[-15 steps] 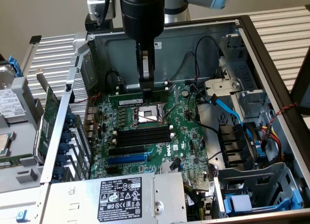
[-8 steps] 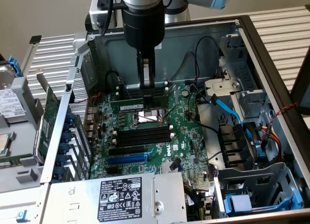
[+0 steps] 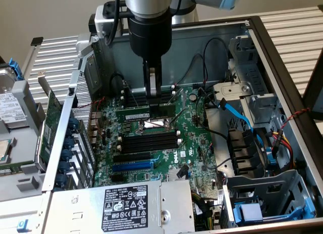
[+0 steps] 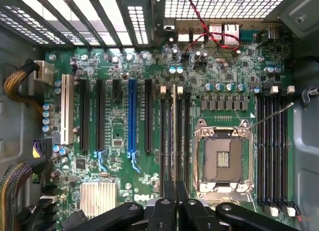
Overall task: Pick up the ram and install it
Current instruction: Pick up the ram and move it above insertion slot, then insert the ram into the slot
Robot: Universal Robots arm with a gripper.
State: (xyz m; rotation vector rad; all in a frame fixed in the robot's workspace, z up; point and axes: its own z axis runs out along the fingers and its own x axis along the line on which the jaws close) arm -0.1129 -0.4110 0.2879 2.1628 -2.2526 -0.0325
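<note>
While arm (image 3: 148, 21) hangs vertical — gripper (image 3: 153, 105) clamps ram (image 3: 133, 113) | above motherboard (image 3: 194, 148)

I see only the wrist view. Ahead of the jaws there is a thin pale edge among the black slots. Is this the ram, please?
Observer: Yes. The exterior view shows its flat side: a long narrow green circuit-board stick with a pale label strip, held by the gripper with shut jaws.
Operator: Is any cable close to it?
Observer: A light blue cable runs at the exterior view's right, apart from the stick.
</note>
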